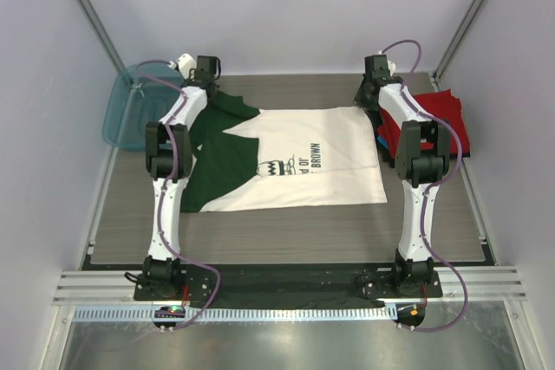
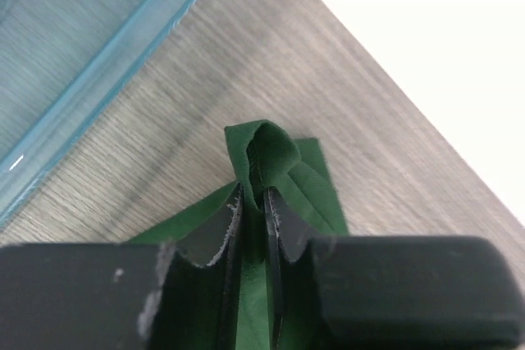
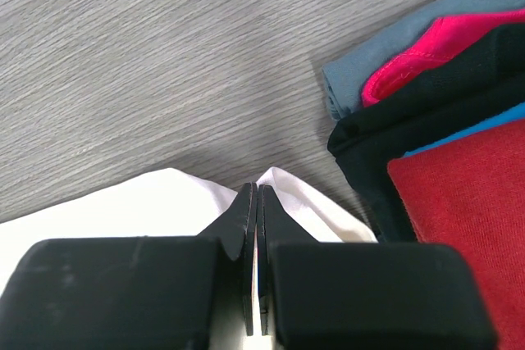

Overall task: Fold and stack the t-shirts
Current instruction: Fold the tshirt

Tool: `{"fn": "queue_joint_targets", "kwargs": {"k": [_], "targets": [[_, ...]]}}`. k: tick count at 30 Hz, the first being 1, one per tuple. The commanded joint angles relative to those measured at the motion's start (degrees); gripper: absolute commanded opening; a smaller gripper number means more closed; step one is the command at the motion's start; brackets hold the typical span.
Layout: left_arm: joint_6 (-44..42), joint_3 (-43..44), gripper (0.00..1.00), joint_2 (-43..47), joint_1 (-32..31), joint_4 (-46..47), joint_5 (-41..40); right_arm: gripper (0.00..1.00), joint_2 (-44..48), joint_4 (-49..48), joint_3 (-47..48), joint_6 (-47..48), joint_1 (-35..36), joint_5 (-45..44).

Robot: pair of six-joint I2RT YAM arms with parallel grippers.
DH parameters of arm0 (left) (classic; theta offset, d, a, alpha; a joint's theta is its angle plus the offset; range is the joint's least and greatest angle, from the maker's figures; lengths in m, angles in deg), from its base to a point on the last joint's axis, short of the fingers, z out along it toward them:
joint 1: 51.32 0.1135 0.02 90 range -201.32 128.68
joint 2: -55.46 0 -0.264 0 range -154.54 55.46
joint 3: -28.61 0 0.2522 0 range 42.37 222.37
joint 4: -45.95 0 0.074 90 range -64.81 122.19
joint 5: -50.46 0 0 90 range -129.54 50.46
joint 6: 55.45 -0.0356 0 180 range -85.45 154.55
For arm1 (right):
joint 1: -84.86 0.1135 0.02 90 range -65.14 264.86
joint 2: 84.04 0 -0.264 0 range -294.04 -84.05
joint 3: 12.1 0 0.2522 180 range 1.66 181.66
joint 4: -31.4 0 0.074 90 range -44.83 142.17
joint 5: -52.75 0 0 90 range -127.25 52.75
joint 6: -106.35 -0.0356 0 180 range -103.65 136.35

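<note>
Grey wood-grain table point(image 1: 286, 231) across the middle of the top view. Spread flat at its centre, white t-shirt point(image 1: 338, 136) with dark green sleeves toward the frame's left and black chest print mid-cloth. At the right edge, just beside the shirt's upper right corner, stack of folded t-shirts point(image 1: 447, 119): red on top, then blue, black, pink and grey layers in the right wrist view. In the upper left, teal tub point(image 1: 121, 114) at the table's corner. Left end effector point(image 2: 253, 194) near the tub, pinched nearly closed on a raised fold of green sleeve point(image 2: 271, 149). Right end effector point(image 3: 253, 190) at the white corner, fingers pressed together, clamping the cloth's edge.
</note>
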State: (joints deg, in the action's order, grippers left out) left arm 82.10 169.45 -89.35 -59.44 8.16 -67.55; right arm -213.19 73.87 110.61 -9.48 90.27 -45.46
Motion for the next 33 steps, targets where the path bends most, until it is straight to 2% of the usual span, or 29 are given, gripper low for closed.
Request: {"fn": "queue_joint_targets", "kwargs": {"k": [1,8,22,29,33], "targets": [[-0.1,-0.2,0.14,5.2,0.0,2.7,-1.5,0.01,2.1,-1.4,0.5,0.0,0.1,0.3],[0.1,-2.3,0.0,8.1,0.0,2.9,-1.4,0.01,3.8,-1.3,-0.6,-1.1,-0.4,-0.5],[-3.5,-10.9,0.0,17.6,-1.0,5.1,-1.4,0.01,6.5,-1.7,-2.9,-2.0,-1.1,0.8],[-8.2,-18.3,0.0,24.5,-3.9,9.2,-5.3,0.01,4.8,1.4,0.9,0.2,-1.0,-6.5],[-11.2,-19.9,0.0,27.3,-6.1,9.3,-8.6,0.01,5.3,1.6,-0.1,0.3,-1.0,-6.8]]}}
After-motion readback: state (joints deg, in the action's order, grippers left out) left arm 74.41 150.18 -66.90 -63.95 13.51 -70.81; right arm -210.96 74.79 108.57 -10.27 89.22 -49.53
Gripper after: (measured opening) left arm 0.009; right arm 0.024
